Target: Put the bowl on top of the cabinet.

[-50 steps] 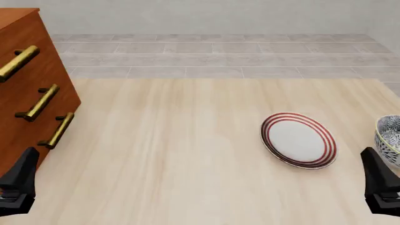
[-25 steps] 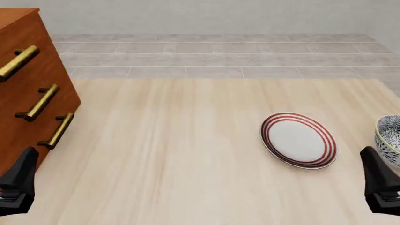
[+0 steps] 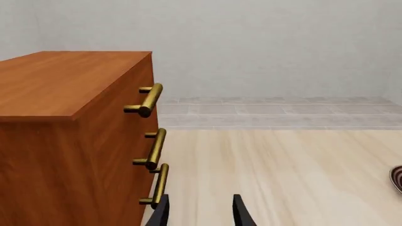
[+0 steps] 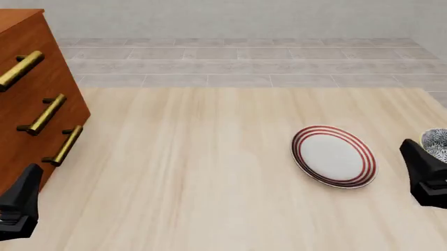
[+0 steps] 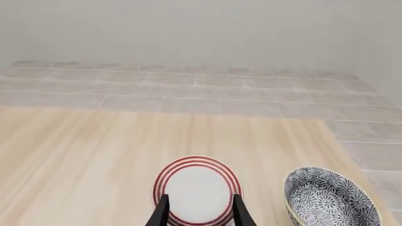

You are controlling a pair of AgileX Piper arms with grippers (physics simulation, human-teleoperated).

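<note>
The bowl (image 5: 330,200), deep and white with a dense dark floral pattern, stands at the table's right edge, just right of a plate. In the front view only part of the bowl (image 4: 438,140) shows behind my right gripper (image 4: 424,175). The right wrist view shows that gripper (image 5: 199,215) open, with nothing between its fingers and the plate beyond them. The reddish-brown cabinet (image 4: 31,99) with brass handles fills the left side, and its flat top (image 3: 63,80) is bare. My left gripper (image 4: 21,206) is open near the cabinet's front corner, its fingers (image 3: 242,214) empty.
A flat white plate with red rings (image 4: 334,156) lies right of centre on the pale wooden table (image 4: 196,157), and it shows in the right wrist view (image 5: 197,190) too. Past the table's far edge is a grey tiled floor (image 4: 237,57) and a wall.
My right gripper has moved forward and a little up in the front view, covering more of the bowl. The left gripper, plate and cabinet have not moved.
</note>
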